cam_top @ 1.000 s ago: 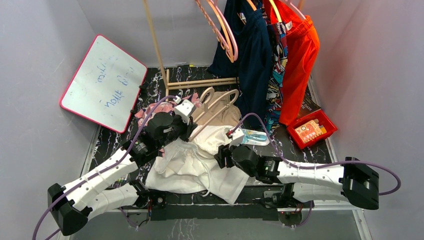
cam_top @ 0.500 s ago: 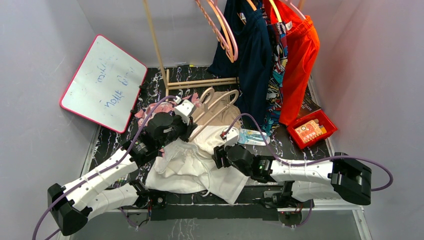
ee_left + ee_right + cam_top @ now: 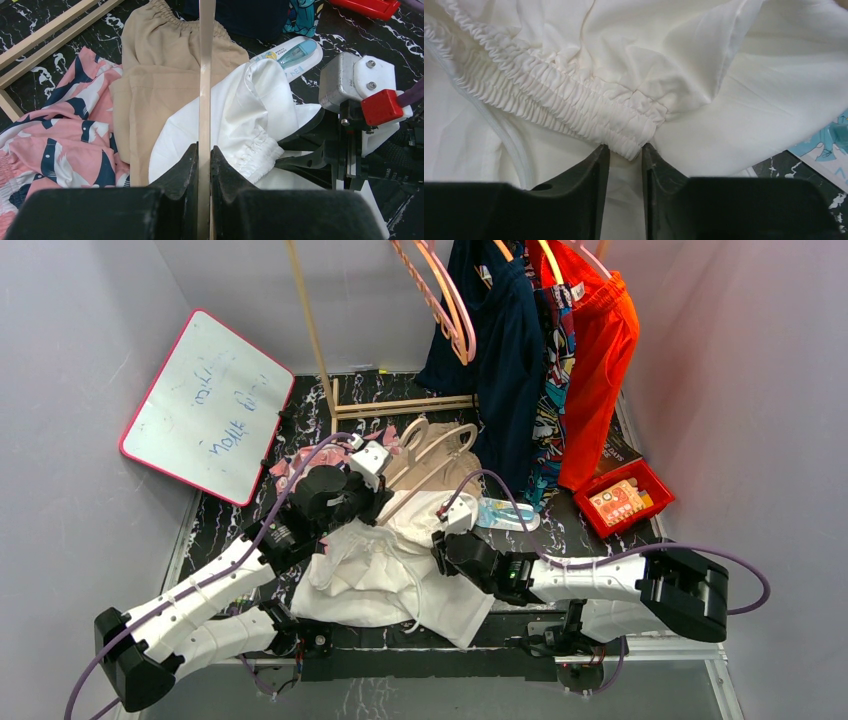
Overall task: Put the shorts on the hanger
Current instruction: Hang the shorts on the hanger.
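Observation:
The white shorts (image 3: 370, 575) lie bunched on the table between the arms. The pale wooden hanger (image 3: 440, 440) is held above the tan shorts, one arm reaching over the white shorts. My left gripper (image 3: 385, 502) is shut on that hanger arm (image 3: 205, 75), with the bar pinched between its jaws (image 3: 204, 150). My right gripper (image 3: 443, 540) is closed narrowly on the end of the gathered waistband (image 3: 574, 95), with the fabric caught at its tips (image 3: 625, 150). It faces the left gripper from the right (image 3: 280, 152). The drawstring loops down across the white shorts.
Tan shorts (image 3: 455, 468) and a pink patterned garment (image 3: 295, 462) lie behind the white shorts. A wooden rack (image 3: 320, 340) holds pink hangers (image 3: 445, 300), navy (image 3: 510, 340) and orange clothes (image 3: 600, 350). There is a whiteboard (image 3: 208, 405) at the left, a red tray (image 3: 625, 498) at the right and a blue packet (image 3: 505, 513).
My right arm has moved down a little, closing its gripper on the waistband. The left arm and hanger have stayed still.

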